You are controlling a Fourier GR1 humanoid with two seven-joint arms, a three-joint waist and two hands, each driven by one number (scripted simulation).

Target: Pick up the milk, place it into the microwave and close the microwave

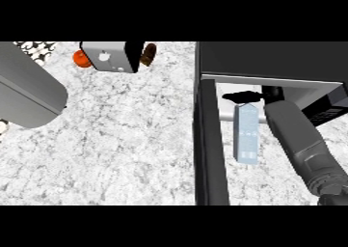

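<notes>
My right robot hand (246, 97) is reaching into the open mouth of the microwave (276, 60), its dark fingers stretched out over the top end of the milk (247, 135). The milk is a pale blue carton, long and narrow from up here, and it stands unheld just at the microwave's opening, its lower end pointing back toward me over the speckled desk (127, 144). I cannot tell whether the carton touches the microwave's floor. My right forearm (301, 144) runs up from the lower right edge, just beside the carton on its right.

The microwave door (208, 144) stands swung open, seen edge-on as a dark vertical slab immediately left of the milk (it runs from the oven's front down to the lower edge of the view).

My left forearm (23, 87) shows as a grey bulk at the upper left edge; the left robot hand itself is out of sight.

At the far edge of the desk sits a small grey box (111, 56) with an orange object (81, 58) on its left and a brown one (148, 54) on its right, well apart from the microwave.
</notes>
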